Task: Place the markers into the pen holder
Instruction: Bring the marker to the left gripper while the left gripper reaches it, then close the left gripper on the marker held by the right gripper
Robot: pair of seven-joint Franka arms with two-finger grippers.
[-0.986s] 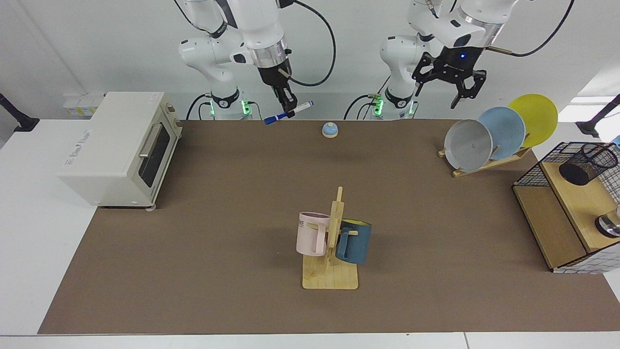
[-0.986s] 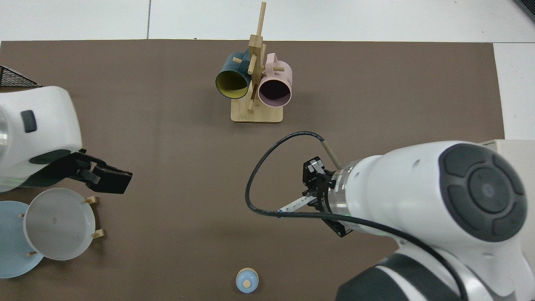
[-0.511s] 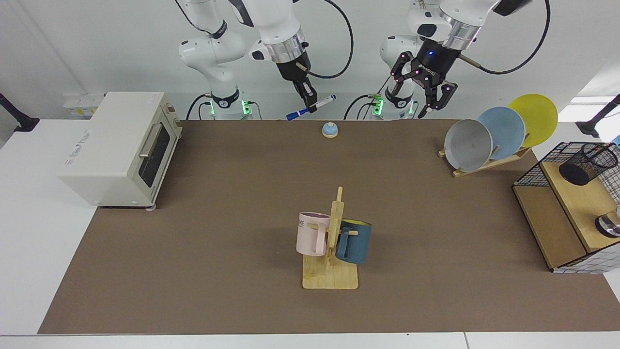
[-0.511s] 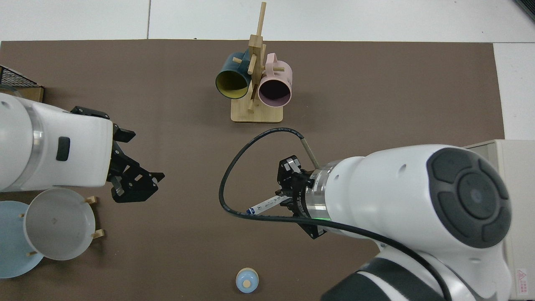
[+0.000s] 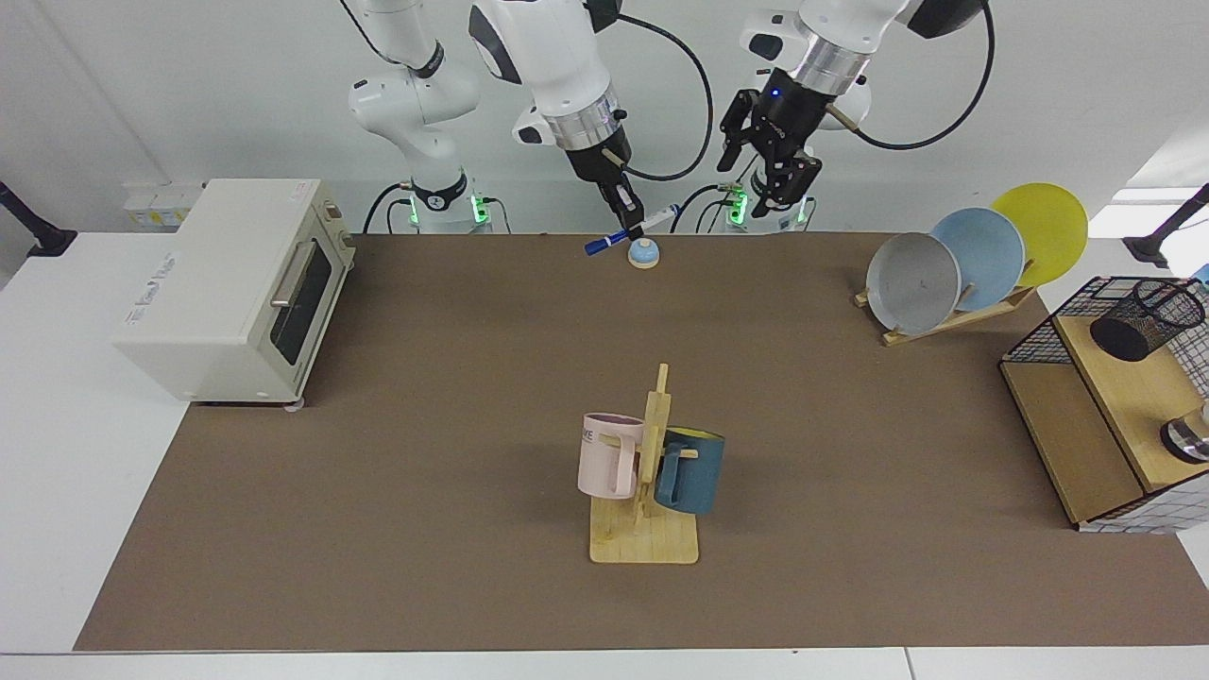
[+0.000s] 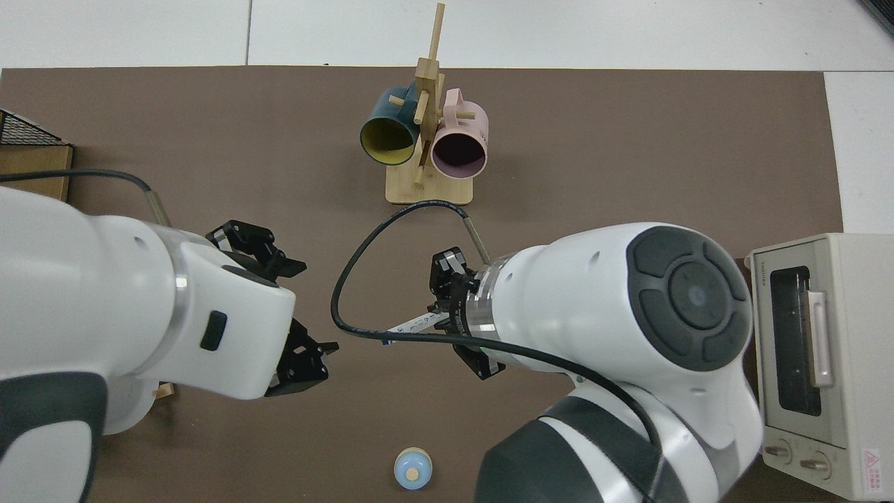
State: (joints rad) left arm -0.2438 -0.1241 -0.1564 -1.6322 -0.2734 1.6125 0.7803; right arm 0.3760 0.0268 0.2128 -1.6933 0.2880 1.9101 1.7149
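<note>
High over the back of the tabletop (image 5: 472,397), the right claw (image 5: 626,213) holds the marker (image 5: 631,231) pinched by its middle. The marker sits nearly flat, with its blue cap sticking out to one side. In the top view most of it hides under the arm, and only a bit of the white barrel (image 6: 412,325) shows. The left claw (image 5: 783,184) hangs close by with its fingers open and nothing in them.

The pen holder (image 5: 1145,319) is far off, on the wooden shelf of the wire basket (image 5: 1039,348), well apart from both claws.

What could go wrong? It looks like the marker may be passed from one claw to the other. If the right claw lets go too soon, the marker could drop and roll away. The two claws are close, so they could bump. The marker lies sideways, and it must be tipped up to go in the cup. If not, it could hit the rim and knock the holder over.

The toaster oven (image 5: 227,283) has small writing on top and a label on its side, but both are too small to read. The pink mug (image 5: 609,455) shows the letters "KE".
</note>
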